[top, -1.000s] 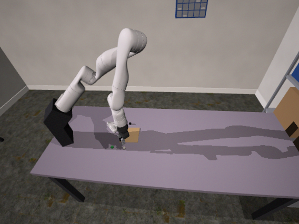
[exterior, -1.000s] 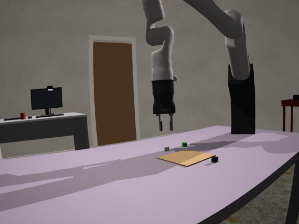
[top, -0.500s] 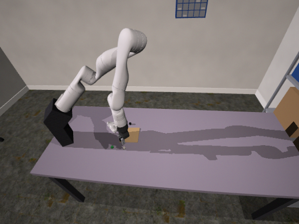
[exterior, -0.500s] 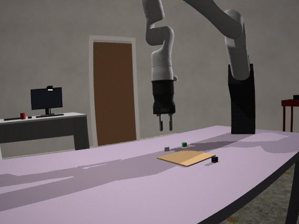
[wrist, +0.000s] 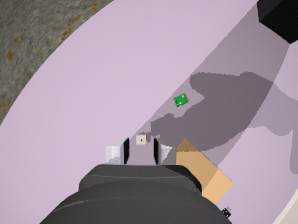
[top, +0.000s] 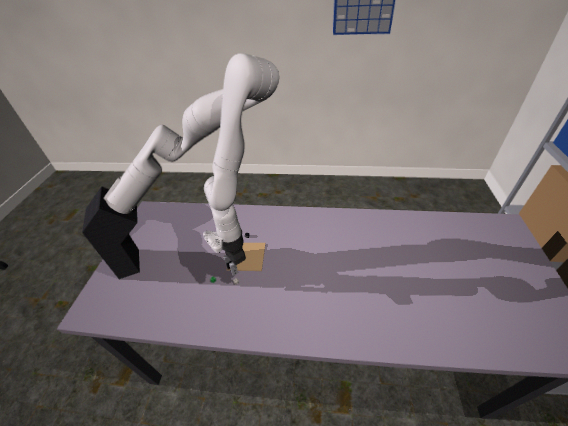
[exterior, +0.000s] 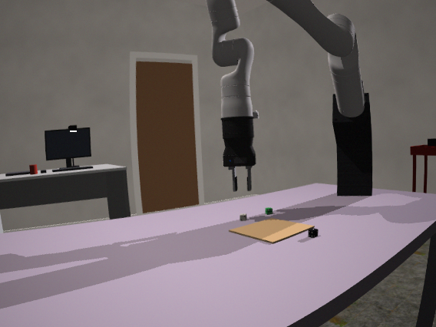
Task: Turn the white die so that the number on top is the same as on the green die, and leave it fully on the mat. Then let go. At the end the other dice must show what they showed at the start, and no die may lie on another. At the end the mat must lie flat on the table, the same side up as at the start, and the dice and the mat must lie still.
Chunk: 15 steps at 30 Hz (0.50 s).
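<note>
The white die (top: 235,281) (exterior: 243,217) (wrist: 141,139) lies on the purple table just off the tan mat (top: 254,257) (exterior: 272,229) (wrist: 208,177), near the mat's corner. The green die (top: 212,280) (exterior: 269,210) (wrist: 181,100) lies on the table a short way from it. My gripper (top: 231,267) (exterior: 242,188) (wrist: 141,147) hangs well above the white die, pointing down, with its fingers partly apart and nothing between them. In the wrist view the white die shows between the fingertips, far below them.
A black die (top: 246,234) (exterior: 313,232) (wrist: 225,213) lies on the table by the mat's other side. The arm's black base block (top: 112,235) (exterior: 352,153) stands at the table's end. A cardboard box (top: 547,210) sits at the far right.
</note>
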Motion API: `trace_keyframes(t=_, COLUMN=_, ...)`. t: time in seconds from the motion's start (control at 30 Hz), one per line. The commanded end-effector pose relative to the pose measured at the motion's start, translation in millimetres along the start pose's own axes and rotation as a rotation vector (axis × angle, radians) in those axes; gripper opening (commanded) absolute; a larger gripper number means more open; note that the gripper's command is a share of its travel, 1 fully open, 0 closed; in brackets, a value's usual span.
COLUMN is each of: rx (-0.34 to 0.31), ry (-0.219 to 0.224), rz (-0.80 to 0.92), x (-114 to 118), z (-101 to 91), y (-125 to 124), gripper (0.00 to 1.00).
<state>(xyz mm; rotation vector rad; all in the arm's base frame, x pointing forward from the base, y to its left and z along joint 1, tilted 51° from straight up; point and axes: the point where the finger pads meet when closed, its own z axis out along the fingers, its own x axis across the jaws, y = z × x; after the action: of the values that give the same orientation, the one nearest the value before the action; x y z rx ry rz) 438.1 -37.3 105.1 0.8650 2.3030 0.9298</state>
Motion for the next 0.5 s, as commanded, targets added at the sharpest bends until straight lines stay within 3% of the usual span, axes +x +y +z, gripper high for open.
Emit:
trace_keyframes(t=0.0, rx=-0.005, ry=-0.001, rz=-0.020, x=-1.8, z=0.0, y=2.7, gripper=0.64)
trace_keyframes(t=0.47, rx=-0.005, ry=-0.001, rz=-0.020, x=-1.7, z=2.9, y=2.7, gripper=0.64)
